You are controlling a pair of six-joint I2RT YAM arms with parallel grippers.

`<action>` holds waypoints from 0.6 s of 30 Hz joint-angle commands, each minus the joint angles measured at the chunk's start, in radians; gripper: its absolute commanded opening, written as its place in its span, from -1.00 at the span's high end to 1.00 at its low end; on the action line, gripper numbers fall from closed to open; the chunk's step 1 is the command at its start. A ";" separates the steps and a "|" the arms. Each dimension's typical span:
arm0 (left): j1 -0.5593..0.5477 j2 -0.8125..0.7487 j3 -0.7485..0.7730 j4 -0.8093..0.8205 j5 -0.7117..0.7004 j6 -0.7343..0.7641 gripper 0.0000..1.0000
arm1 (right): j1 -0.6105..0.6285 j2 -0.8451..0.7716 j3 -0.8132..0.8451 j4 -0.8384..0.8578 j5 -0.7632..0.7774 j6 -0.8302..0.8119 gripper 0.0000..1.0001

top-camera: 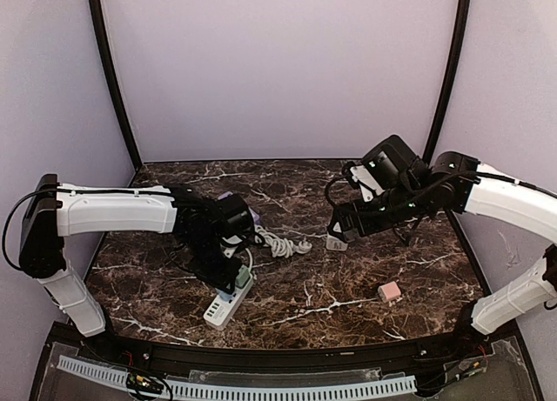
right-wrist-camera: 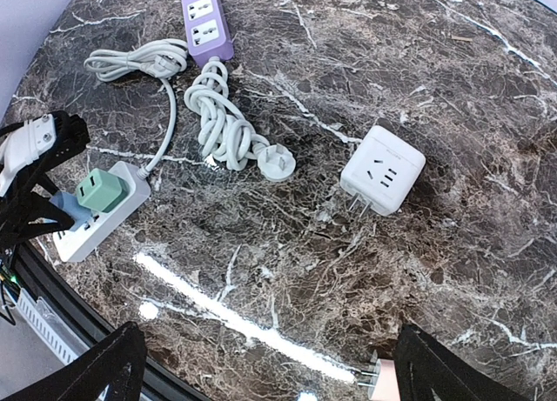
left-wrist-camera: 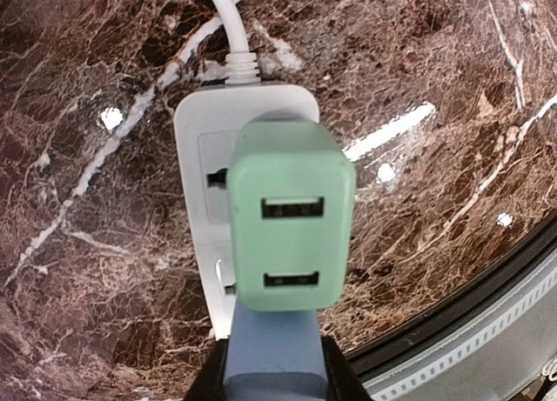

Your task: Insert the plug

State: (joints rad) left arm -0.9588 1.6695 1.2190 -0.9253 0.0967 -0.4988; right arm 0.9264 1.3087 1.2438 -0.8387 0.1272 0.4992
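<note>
At the left, the left gripper [top-camera: 237, 270] is pinching a blue plug by its sides, beside a mint green USB charger [left-wrist-camera: 291, 236] with 2 USB ports facing up. The charger sits on top of the white power strip [left-wrist-camera: 196, 157], near its cord end. I cannot tell whether the blue plug's prongs are fully in.

In the middle lie a purple power strip [right-wrist-camera: 207, 14] and a coiled white cable [right-wrist-camera: 222, 123].

To the right, the right gripper [right-wrist-camera: 270, 379] hangs with its fingers spread wide and empty, above a white cube adapter [right-wrist-camera: 383, 169]. A small pink block [top-camera: 389, 290] lies nearest the right side.

The risk: nothing braces the white strip on the glossy marble, so an off-centre push could skid or tip it, leaving the prongs jammed beside the slots.
</note>
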 commanded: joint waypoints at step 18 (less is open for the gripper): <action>-0.018 0.017 0.028 -0.013 0.013 -0.013 0.98 | -0.006 -0.017 -0.018 0.011 -0.005 -0.005 -0.97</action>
State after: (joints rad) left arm -0.9672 1.6718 1.2251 -0.9352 0.0975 -0.5079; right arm 0.9264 1.3087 1.2430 -0.8387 0.1268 0.4984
